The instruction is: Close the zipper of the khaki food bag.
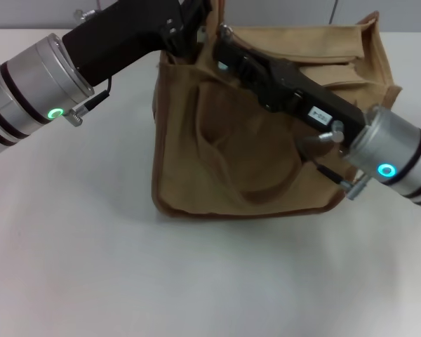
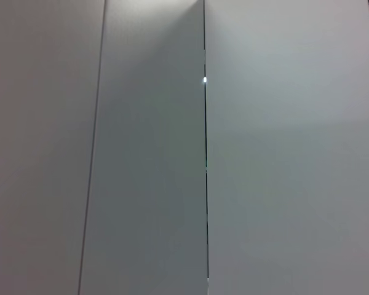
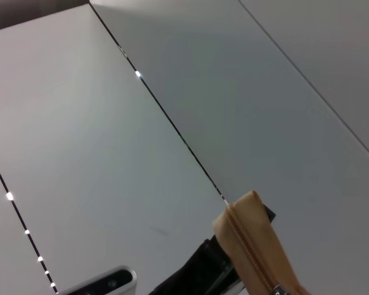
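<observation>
Both grippers (image 1: 186, 38) (image 1: 224, 38) at khaki food bag (image 1: 266, 140), label perhaps unreadable.

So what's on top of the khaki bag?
Both grippers are over the khaki food bag: the left gripper at its top left corner, the right gripper lying across the top. They cover the zipper there, and the inside is hidden too.

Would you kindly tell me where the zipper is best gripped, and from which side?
Probably its small silver pull, pinched from the right side, as the zipper runs along the top of the bag. The left gripper is at the top's far left corner, the right gripper alongside.
</observation>
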You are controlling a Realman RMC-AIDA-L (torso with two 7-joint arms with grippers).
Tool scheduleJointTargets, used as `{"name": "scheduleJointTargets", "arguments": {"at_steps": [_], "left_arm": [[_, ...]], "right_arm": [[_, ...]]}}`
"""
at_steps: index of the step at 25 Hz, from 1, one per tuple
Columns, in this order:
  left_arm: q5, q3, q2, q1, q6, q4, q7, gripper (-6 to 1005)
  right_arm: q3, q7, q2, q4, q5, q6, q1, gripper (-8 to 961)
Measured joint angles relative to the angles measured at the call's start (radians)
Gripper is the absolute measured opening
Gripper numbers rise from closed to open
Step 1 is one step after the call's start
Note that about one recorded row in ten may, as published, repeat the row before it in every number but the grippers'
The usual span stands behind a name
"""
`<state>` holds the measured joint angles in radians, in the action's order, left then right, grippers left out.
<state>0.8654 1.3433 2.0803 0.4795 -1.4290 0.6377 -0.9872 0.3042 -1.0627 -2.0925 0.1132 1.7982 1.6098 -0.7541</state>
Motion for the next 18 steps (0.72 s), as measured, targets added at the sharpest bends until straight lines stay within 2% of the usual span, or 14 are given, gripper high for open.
{"name": "scheduleJointTargets", "arguments": {"at_steps": [6, 18], "left_arm": [[-0.001, -0.016, -0.002, -0.016, 0.010, -0.001, 0.001, 48], [-0.001, -0.042, -0.005, -0.041, 0.033, -0.004, 0.005, 48]], "right_arm": [[-0.005, 0.003, 0.001, -0.026, -0.004, 0.028, 0.037, 4], [-0.005, 0.004, 0.003, -0.030, -0.005, 0.024, 0.044, 3]]}}
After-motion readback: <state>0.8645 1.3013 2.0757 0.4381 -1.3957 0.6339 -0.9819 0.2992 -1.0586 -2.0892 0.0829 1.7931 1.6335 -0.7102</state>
